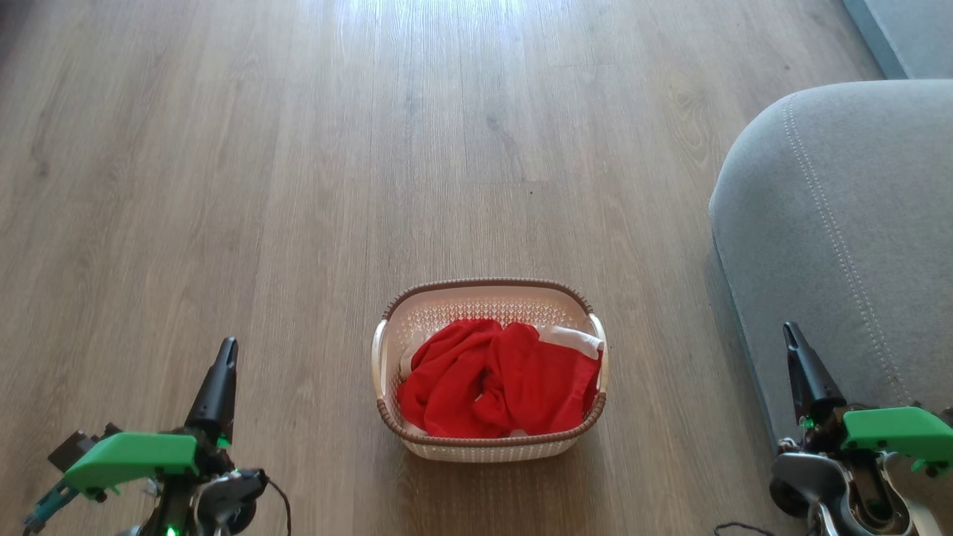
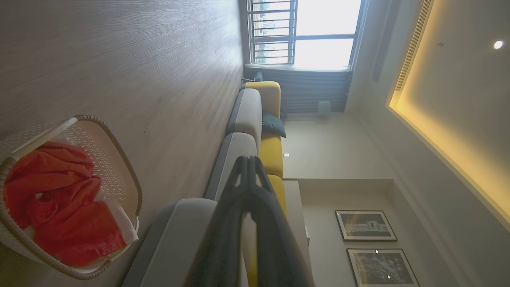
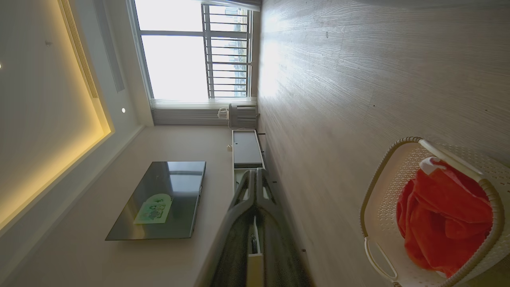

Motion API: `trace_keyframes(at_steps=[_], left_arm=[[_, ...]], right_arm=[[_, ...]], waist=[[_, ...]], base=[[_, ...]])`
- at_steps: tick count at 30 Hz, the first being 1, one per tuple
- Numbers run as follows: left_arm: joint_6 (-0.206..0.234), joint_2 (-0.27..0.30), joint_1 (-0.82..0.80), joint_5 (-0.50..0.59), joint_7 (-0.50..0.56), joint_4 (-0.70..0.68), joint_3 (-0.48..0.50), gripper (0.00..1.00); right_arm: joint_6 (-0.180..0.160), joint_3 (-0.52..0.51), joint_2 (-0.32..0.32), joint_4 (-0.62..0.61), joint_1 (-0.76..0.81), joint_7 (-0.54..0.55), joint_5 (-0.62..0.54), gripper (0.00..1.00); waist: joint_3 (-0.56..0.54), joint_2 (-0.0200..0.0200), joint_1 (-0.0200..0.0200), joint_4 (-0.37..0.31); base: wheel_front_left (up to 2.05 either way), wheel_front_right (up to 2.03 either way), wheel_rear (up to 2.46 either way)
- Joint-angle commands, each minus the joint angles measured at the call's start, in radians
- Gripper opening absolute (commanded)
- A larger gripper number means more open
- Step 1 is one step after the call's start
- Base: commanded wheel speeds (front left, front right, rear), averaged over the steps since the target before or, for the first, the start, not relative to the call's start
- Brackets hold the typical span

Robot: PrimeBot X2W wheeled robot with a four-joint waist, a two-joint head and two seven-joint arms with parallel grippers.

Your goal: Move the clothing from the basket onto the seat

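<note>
Red clothing (image 1: 495, 380) with white trim lies bunched in the cream perforated basket (image 1: 491, 294) on the wooden floor, low in the middle of the head view. The grey seat (image 1: 849, 216) stands to its right, clear of the basket. My left gripper (image 1: 222, 372) is shut and empty, left of the basket. My right gripper (image 1: 795, 350) is shut and empty, in front of the seat's edge. The left wrist view has the clothing (image 2: 59, 199), the basket (image 2: 119, 155) and my shut left gripper (image 2: 249, 159). The right wrist view has the clothing (image 3: 442, 215), the basket (image 3: 382, 167) and my shut right gripper (image 3: 255, 171).
Bare wood floor (image 1: 372, 149) stretches ahead of the basket. A grey and yellow sofa (image 2: 271, 151) runs along a wall with framed pictures (image 2: 364, 225). Opposite, a dark screen (image 3: 159, 199) hangs on the wall by a low cabinet (image 3: 245, 149), near a window (image 3: 187, 52).
</note>
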Motion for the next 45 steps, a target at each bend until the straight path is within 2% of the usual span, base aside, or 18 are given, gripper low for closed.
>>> trace_keyframes(at_steps=[1, 25, 26, 30, 45], left_arm=[[-0.009, 0.013, -0.047, -0.006, 0.007, -0.034, 0.034, 0.00], [-0.009, 0.013, -0.047, -0.006, 0.007, -0.034, 0.034, 0.00], [0.000, 0.000, 0.000, 0.000, 0.000, 0.000, 0.000, 1.00], [0.002, -0.005, 0.027, 0.001, -0.002, 0.050, -0.006, 1.00], [0.000, 0.006, -0.023, 0.062, -0.046, 0.067, -0.020, 1.00]], right_arm=[[0.000, 0.018, -0.003, -0.039, -0.056, 0.005, 0.006, 0.00], [0.000, 0.018, -0.003, -0.039, -0.056, 0.005, 0.006, 0.00], [0.000, 0.000, 0.000, 0.000, 0.000, 0.000, 0.000, 1.00], [0.000, 0.006, 0.002, 0.054, 0.024, 0.000, 0.000, 1.00], [0.000, 0.063, -0.026, 0.052, -0.033, -0.042, -0.049, 1.00]], waist=[[0.000, -0.0001, 0.0000, 0.000], [0.000, -0.0001, 0.0000, 0.000], [0.000, -0.0001, 0.0000, 0.000], [0.000, -0.0001, 0.0000, 0.000], [0.004, -0.0001, 0.0000, -0.002]], base=[[0.00, 0.00, 0.00], [0.00, 0.00, 0.00], [0.00, 0.00, 0.00], [0.00, 0.00, 0.00], [0.00, 0.00, 0.00]])
